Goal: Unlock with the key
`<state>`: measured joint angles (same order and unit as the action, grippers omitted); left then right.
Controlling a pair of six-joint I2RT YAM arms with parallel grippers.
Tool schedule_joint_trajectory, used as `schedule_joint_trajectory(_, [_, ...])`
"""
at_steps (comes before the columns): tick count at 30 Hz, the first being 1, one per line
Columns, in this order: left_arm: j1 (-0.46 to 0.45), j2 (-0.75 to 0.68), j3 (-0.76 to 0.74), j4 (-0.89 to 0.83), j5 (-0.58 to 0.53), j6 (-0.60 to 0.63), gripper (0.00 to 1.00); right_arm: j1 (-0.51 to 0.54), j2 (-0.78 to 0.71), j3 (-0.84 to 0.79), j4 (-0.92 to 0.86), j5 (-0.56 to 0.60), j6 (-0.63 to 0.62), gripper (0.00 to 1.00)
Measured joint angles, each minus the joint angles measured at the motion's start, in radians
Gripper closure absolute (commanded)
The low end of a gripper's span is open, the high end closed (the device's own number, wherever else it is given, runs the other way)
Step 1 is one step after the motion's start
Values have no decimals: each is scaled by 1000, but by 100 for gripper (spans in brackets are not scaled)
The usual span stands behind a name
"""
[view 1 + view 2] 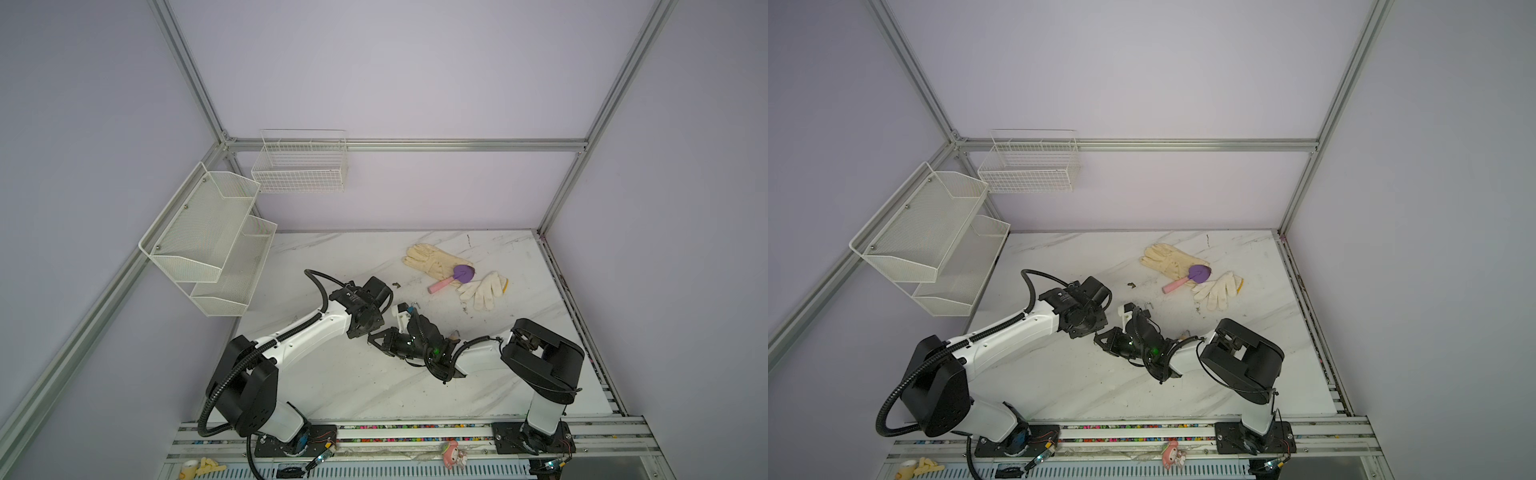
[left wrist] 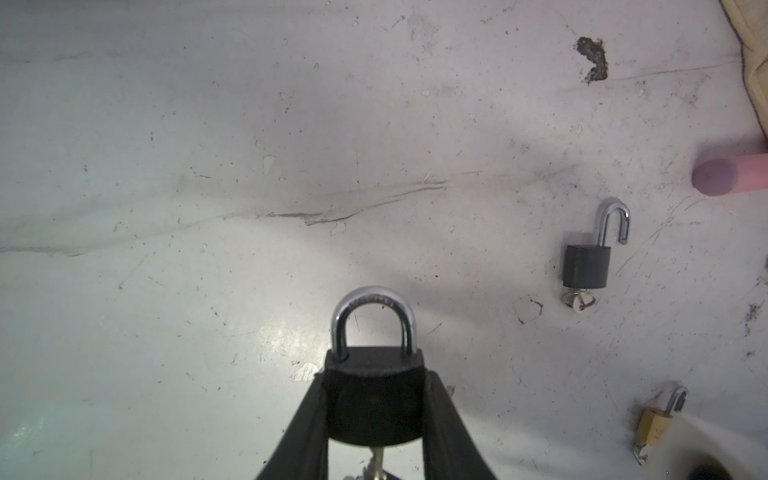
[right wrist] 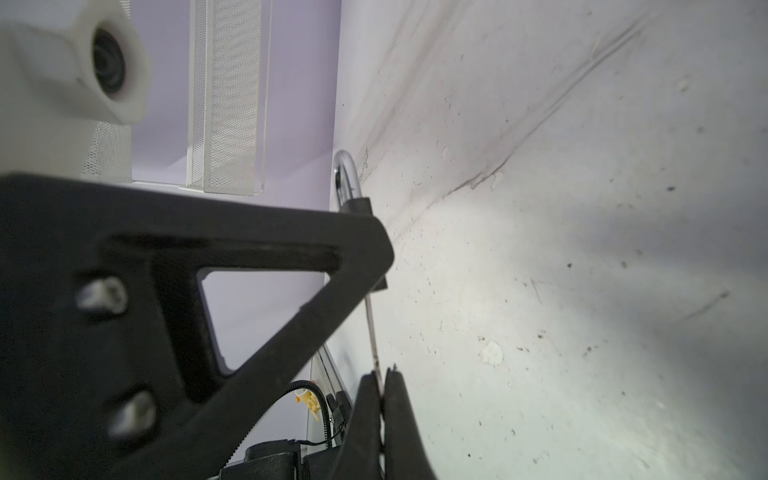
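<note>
**Padlock** (image 2: 374, 399). Matte black body with rounded shoulders and a polished steel shackle. The shackle is closed, with both legs seated in the body. The padlock is held clear of the table near its middle, where the two wrists meet. In both top views the wrists hide it.

**Left gripper** (image 2: 376, 388). Two black, tapering plastic fingers, clamped on the padlock's flanks and spread by the width of the body.

**Key** (image 3: 372, 328). A thin, flat strip of bright metal. It runs from the underside of the padlock to the right gripper. It seems to sit in the keyway, but a left finger covers the point of entry. The bow is buried between the pads.

**Right gripper** (image 3: 380, 384). Black, with the jaws pressed together on the key's outer end.

**Table** (image 1: 353, 386). White top with a marble pattern, scuffed, speckled with dirt and chipped in places.

**Open padlock** (image 2: 586, 266). Black body, lying flat on the table, well apart from the held padlock. Its shackle is swung free, and a key and ring sit at its base.

**Brass padlock** (image 2: 654, 426). Yellow metal with a steel shackle, lying on the table. A white blur partly cuts it off, and the shackle's state cannot be made out.

**Trowel** (image 1: 461, 274). Purple blade and round pink handle. The blade rests on the leather glove.

**Leather glove** (image 1: 430, 259). Cream, creased, lying flat towards the table's back.

**Knit glove** (image 1: 484, 291). White and ribbed, just beside the trowel.
</note>
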<state>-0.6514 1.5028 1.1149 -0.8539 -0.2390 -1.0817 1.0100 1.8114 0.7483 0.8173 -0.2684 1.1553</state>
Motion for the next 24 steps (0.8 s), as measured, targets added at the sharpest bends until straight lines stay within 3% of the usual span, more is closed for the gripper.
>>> schedule_joint_trajectory(15, [-23,-28,0,-2,-20,0,98,-11,0,12,23,5,21,100])
schedule_joint_trajectory(24, [-47,-34,0,0,-35,2,99,-20,-31,20,-32,26,-78,100])
